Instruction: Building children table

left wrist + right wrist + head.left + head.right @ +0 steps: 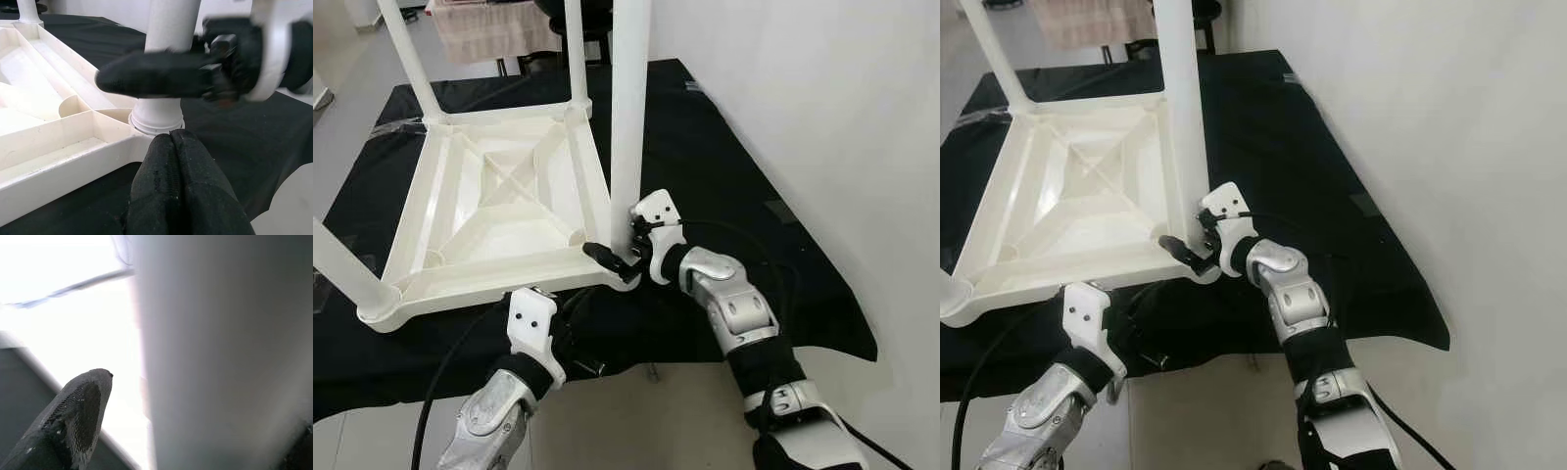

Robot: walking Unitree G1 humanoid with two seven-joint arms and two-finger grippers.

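We have the white children's table (499, 215) upside down on the black-draped surface (724, 166). Our right gripper (625, 253) is open around the near corner leg (628, 108) at its socket, seemingly still seating it; next, press it home. Our left gripper (177, 161), clenched empty, waits just below that corner.

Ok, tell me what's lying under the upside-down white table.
A black cloth lies under the upturned table, spread past its rim on every side. The tabletop's face is pressed down against it, so that face and whatever the cloth rests on are covered.
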